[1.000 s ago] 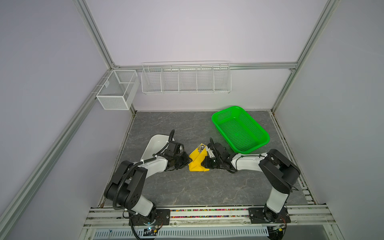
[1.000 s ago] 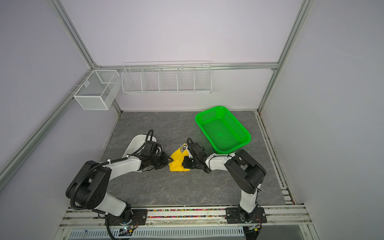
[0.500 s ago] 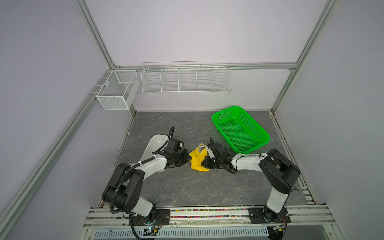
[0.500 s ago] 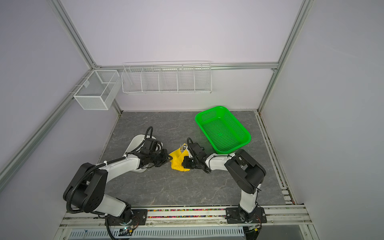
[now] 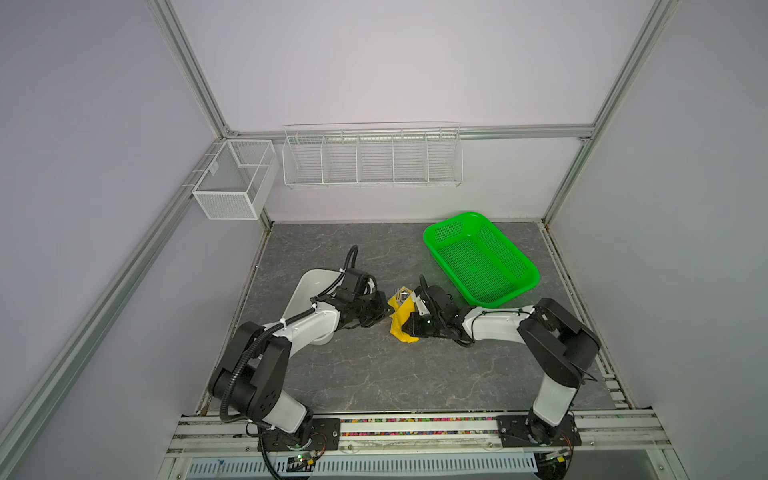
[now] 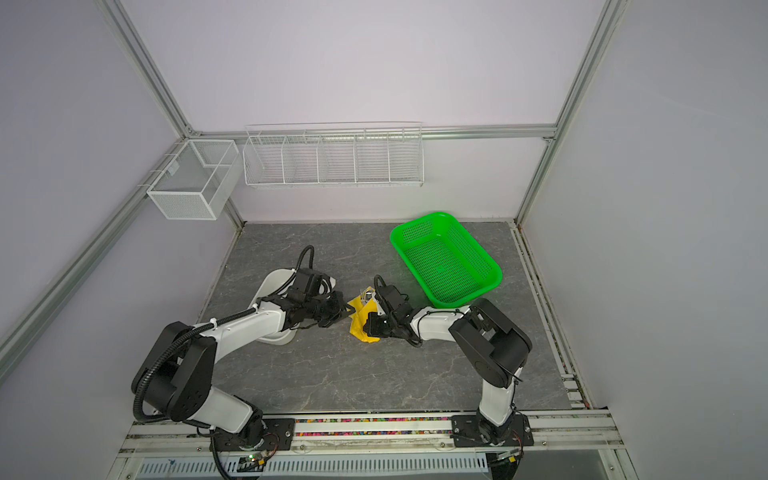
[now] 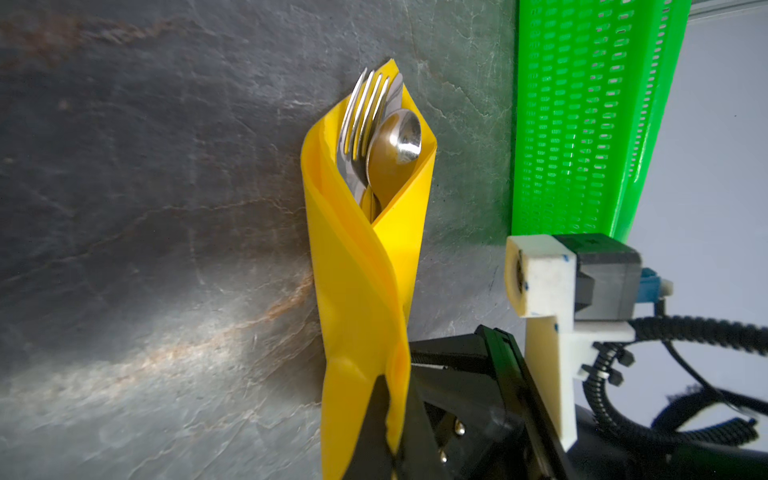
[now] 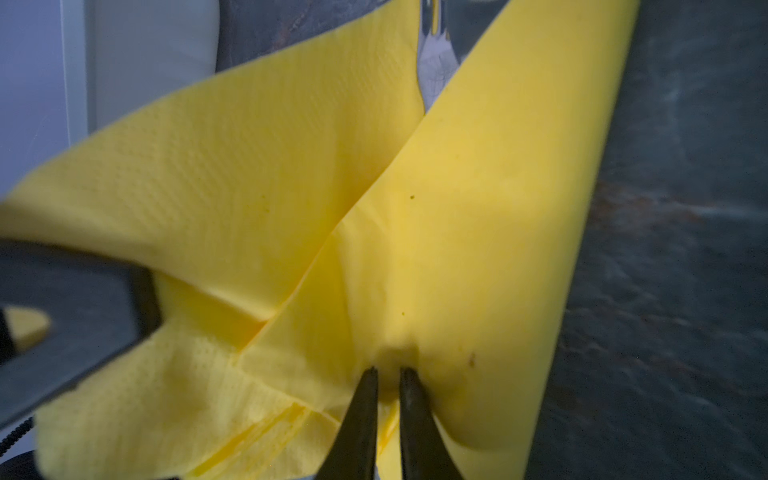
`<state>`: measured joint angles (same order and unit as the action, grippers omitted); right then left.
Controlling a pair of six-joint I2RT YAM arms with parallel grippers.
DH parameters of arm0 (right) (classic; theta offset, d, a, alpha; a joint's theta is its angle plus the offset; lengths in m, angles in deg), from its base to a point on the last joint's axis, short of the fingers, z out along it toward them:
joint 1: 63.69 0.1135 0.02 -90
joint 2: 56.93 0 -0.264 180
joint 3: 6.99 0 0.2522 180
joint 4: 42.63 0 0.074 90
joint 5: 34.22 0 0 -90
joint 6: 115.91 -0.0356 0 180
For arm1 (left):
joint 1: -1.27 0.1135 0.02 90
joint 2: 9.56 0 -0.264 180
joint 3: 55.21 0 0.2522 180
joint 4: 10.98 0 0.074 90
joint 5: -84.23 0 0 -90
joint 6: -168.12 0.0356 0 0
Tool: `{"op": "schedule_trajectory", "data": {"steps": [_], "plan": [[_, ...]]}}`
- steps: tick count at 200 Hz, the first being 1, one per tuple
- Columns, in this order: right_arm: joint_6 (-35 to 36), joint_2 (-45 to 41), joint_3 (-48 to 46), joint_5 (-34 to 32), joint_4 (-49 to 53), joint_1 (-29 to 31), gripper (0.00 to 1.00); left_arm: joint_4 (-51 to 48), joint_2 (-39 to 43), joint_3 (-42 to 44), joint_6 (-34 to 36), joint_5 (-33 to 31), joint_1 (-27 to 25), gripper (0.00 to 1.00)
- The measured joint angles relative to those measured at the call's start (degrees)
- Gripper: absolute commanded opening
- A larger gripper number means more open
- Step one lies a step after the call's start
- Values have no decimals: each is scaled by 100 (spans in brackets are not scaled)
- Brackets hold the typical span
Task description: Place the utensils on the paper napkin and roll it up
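Paper napkin (image 7: 361, 291) mid-worktop (image 5: 374, 374), wrapped around the utensils (image 7: 380, 133), heads poking out one end. Left claw (image 7: 392, 419) pressed together on the napkin's edge. Right claw (image 8: 389, 376) pinching a fold of it.

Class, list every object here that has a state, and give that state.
Yellow paper napkin: partly rolled, one flap loose.
Silver metal fork and spoon: inside the napkin, heads sticking out.
Green perforated plastic basket: upright, empty.
Left pincer: shut on the napkin.
Right pincer: shut on the napkin.
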<state>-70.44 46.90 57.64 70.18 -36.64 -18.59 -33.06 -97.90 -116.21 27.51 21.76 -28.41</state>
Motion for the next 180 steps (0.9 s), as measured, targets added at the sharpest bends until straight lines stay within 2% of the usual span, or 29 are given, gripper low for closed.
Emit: {"op": "schedule_trajectory", "data": {"steps": [121,180], "plan": [[0,-22,-52,4,-81,0,17,243,-656,-444,-127,382,-334,4],[-9,-365,-334,-37,-90,-15,19,295,-859,-479,-125,380,-376,4]]}}
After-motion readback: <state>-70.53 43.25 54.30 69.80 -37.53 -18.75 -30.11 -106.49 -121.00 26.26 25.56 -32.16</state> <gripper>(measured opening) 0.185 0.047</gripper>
